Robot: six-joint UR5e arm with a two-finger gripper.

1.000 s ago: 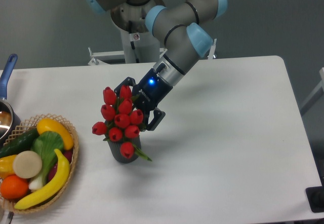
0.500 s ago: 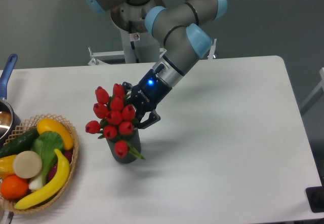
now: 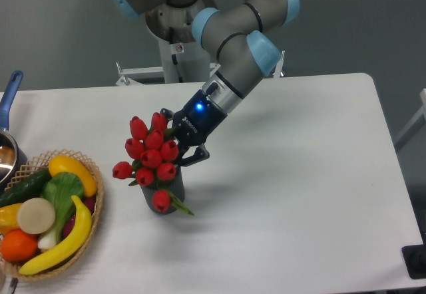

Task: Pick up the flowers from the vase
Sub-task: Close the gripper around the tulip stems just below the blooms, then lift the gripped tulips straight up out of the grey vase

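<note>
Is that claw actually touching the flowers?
Cannot tell. The one camera shows the gripper right behind the flowers, whose buds hide its fingertips.

Single fixed camera, high in front of the desk (image 3: 299, 194), looking down and across toward its far edge, arm base behind, moderate distance.

Even, bright overhead light; the white desk (image 3: 299, 174) shows mild glare, soft shadows right of the vase (image 3: 166, 197); focus slightly soft.
</note>
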